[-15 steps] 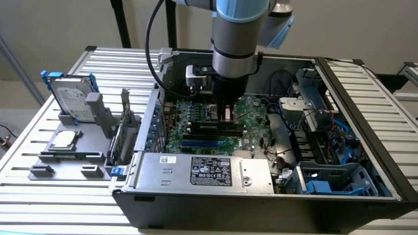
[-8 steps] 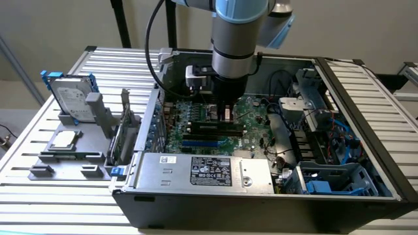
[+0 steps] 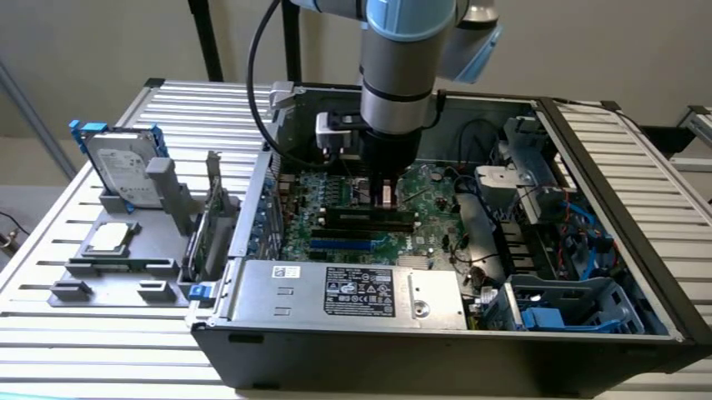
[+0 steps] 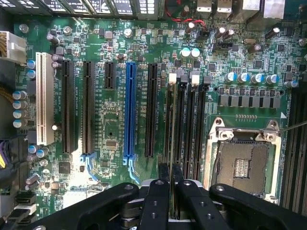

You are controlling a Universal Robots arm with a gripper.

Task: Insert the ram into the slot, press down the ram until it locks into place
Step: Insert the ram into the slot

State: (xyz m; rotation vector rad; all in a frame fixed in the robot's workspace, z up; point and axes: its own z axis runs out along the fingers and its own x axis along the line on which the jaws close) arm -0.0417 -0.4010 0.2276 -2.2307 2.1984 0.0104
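A slatted metal table point(image 3: 100, 350) carries an open case point(image 3: 623, 175) lying on its side, its board point(image 3: 434, 187) facing up. On the exterior view's left a grey fixture point(image 3: 112, 271) holds a hard drive point(image 3: 117, 167). A labelled power supply point(image 3: 345, 287) sits at the case's near edge. The arm reaches straight down into the case, and the gripper point(image 3: 384, 193) hangs over the middle of the board, just above a bank of long black slots. In the wrist view the gripper point(image 4: 171, 175) has its jaws drawn narrow and clamped on the ram point(image 4: 172, 143). The ram is seen edge-on, a thin pale grey-green strip running away from the fingers point(image 4: 156, 201); its chips and label are hidden at this angle. It stands upright and parallel to the memory slots, lined up along the slot point(image 4: 168, 112) with a pale end clip that lies nearest the blue slot point(image 4: 129, 110). Whether its lower edge is seated in that slot cannot be told. The square metal socket point(image 4: 244, 163) lies on the far side of the memory bank from the blue slot.
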